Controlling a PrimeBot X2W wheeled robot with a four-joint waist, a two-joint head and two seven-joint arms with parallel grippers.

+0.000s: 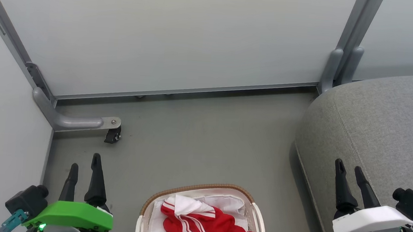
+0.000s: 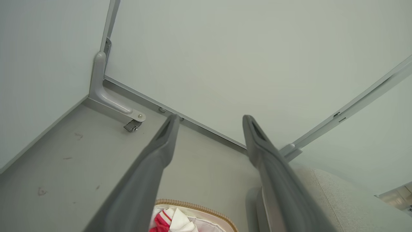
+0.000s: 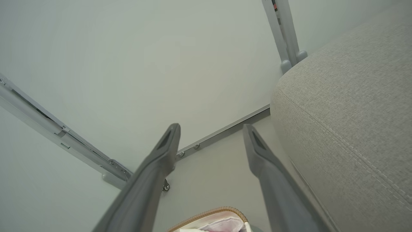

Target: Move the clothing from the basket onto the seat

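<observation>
Lower left, the left gripper (image 1: 85, 161), green-cased, holds its two dark fingers apart, empty. Lower right, the right gripper (image 1: 349, 166) is likewise spread and empty, seen against the large grey woven-fabric seat (image 1: 385, 133). Between them, bottom centre, soft bright red clothing (image 1: 212, 227) with white stripes lies inside the oval white plastic basket (image 1: 201, 186) with a brown woven rim, standing on grey floor (image 1: 197, 137).

Bright red clothing (image 1: 212, 227) trimmed with white stripes, white basket (image 1: 259, 219) rimmed in brown weave, grey woven seat (image 1: 386, 126), grey floor (image 1: 197, 137), pale panels (image 1: 161, 35) framed in grey.
</observation>
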